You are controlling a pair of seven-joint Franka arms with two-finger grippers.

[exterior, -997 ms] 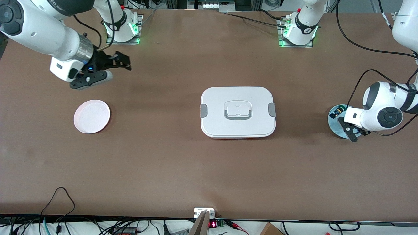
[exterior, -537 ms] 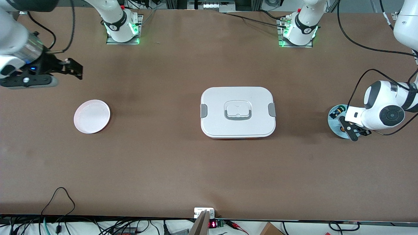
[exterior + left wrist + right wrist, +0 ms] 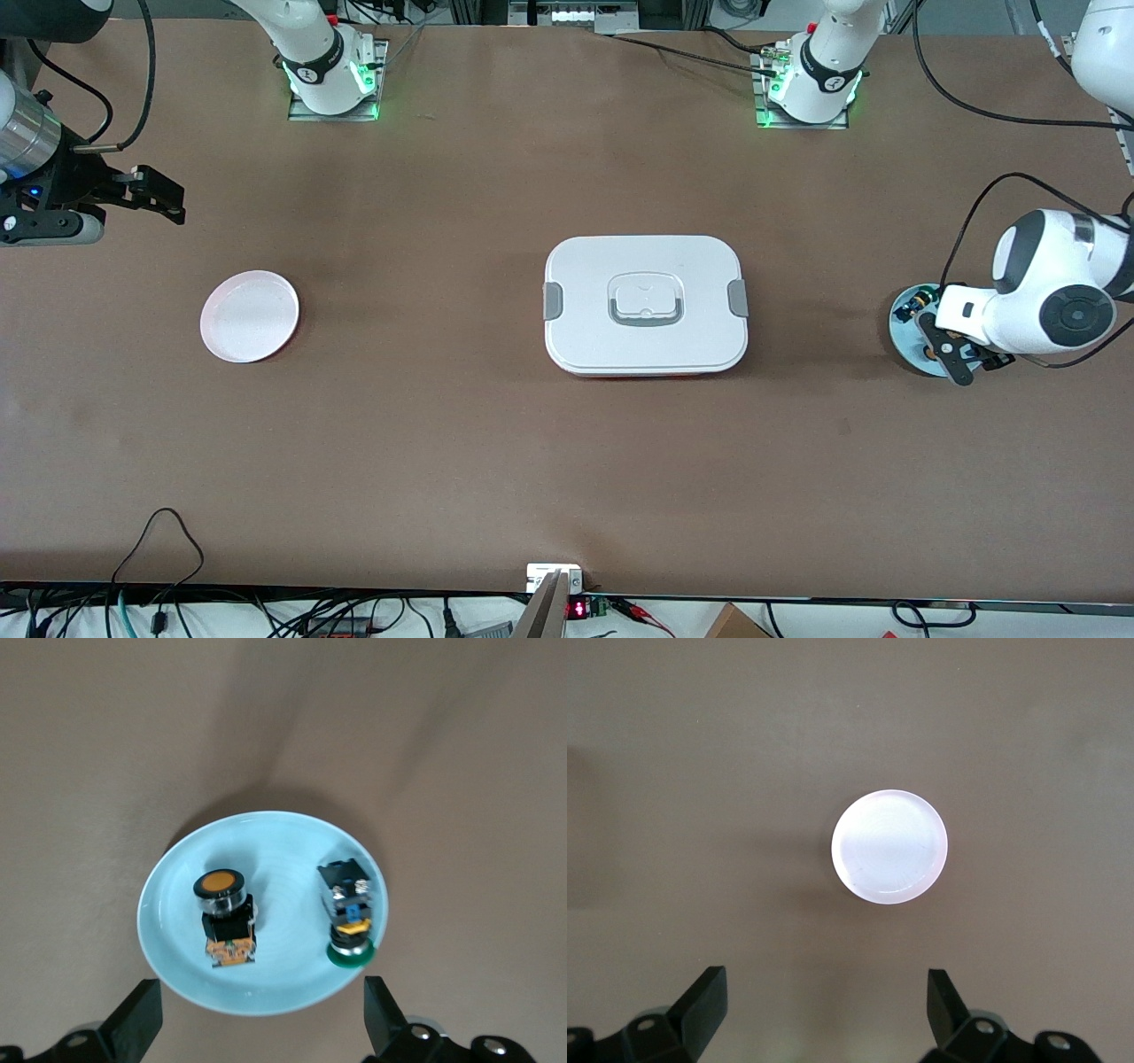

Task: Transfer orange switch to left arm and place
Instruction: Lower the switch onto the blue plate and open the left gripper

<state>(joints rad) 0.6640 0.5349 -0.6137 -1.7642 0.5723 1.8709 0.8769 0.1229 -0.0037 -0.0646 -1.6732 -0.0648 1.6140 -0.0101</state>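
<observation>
Since a second ago the right arm has swung out toward its own end of the table, and the right gripper (image 3: 133, 190) now hangs over bare tabletop at the edge of the front view, its upper arm cut off there. The left gripper (image 3: 952, 354) has lifted a touch over the blue plate (image 3: 904, 332). Both sets of fingers stand wide apart, nothing between them, as each wrist view shows.

The left wrist view gives what the front camera cannot: the orange switch (image 3: 226, 917) lies on the glossy blue plate, orange cap up, black body, tan end, with a green-capped switch (image 3: 348, 911) beside it, apart. From the front the arm's white wrist covers half that plate and the switches are mere specks.

The right wrist view looks down on the round pink plate (image 3: 889, 847), smooth and bare. The box (image 3: 645, 304), white, rounded, grey latches and handle, sits mid-table on the matte brown table (image 3: 567, 461).
</observation>
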